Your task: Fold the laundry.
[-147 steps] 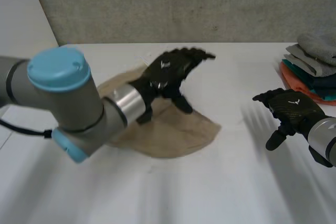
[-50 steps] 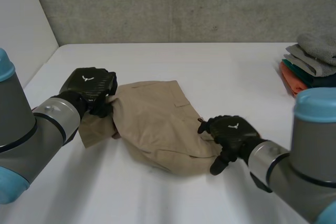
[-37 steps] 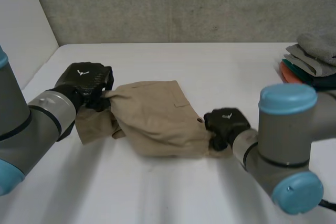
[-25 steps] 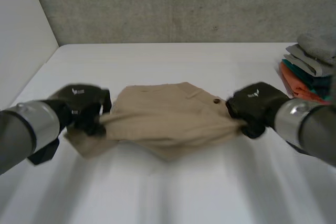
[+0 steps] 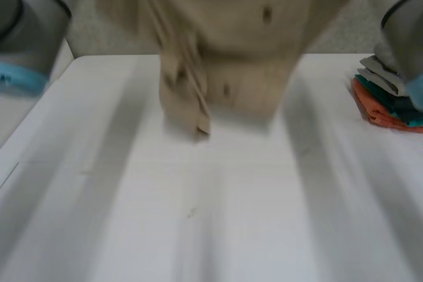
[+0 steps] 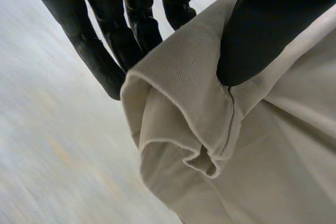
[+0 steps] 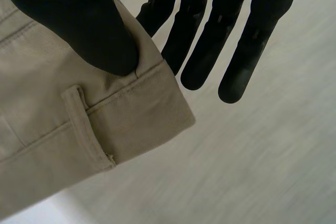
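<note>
The tan garment (image 5: 225,31) is hanging blurred over the white counter (image 5: 264,216), its top edge cut off in the head view. The left hand (image 6: 268,30) is pinching one waistband end under its thumb. The right hand (image 7: 79,19) is pinching the other end, beside a belt loop (image 7: 86,124). Folded clothes (image 5: 386,94) are sitting at the counter's right edge, before a grey wall (image 5: 344,31).

The plain khaki twill garment (image 5: 231,31) is an unpatterned beige with small dark buttons (image 5: 266,12). The left hand (image 6: 273,24) and the right hand (image 7: 79,19) are both matte black. The desk (image 5: 231,216) is white. The folded cloth stack (image 5: 380,107) shows orange, teal and grey layers.
</note>
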Available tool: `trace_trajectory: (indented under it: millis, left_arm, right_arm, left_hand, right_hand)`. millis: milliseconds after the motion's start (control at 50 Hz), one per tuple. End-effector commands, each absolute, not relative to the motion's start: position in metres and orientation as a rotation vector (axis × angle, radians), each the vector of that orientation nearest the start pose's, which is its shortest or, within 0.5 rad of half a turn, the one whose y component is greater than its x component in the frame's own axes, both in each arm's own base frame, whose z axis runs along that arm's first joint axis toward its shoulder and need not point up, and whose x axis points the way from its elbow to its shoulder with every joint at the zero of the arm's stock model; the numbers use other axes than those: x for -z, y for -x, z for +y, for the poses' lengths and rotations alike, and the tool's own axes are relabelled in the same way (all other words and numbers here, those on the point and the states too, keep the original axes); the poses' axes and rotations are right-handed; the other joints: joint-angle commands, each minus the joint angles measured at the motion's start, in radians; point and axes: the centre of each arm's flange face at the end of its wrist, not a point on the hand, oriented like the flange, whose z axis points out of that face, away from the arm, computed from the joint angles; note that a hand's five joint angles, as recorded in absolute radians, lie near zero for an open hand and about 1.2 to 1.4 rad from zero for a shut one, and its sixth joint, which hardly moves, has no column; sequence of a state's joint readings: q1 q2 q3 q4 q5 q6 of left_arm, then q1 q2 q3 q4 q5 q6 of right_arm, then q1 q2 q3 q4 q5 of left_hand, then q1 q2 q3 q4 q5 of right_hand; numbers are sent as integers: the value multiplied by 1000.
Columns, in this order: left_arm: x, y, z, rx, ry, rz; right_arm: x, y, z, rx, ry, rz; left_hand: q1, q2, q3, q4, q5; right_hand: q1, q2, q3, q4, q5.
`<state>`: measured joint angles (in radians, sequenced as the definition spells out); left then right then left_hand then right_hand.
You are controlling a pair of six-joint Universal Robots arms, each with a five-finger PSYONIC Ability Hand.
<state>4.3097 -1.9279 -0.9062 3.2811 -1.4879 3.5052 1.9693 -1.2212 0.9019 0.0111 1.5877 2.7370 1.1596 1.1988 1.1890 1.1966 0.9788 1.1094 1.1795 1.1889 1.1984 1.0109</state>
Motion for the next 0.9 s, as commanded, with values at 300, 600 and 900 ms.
trace_trajectory:
  millis: [300,600,900]
  left_arm:
    - [-283,273,-321,2646,-678,2040]
    - [-134,255,-237,1838,-918,2641]
    - [-181,233,-158,1442,-1117,2757]
  right_arm:
    - [-295,-277,-304,2258,935,1897]
    - [-135,-248,-260,1499,1376,2376]
    - [-199,-213,-192,1000,1666,2486]
  left_hand:
    - [237,197,207,200,243]
    - [237,197,207,200,243]
    - [237,197,207,200,243]
  right_hand:
    - [287,217,207,198,211]
    - [287,217,207,198,211]
    - [287,217,207,198,211]
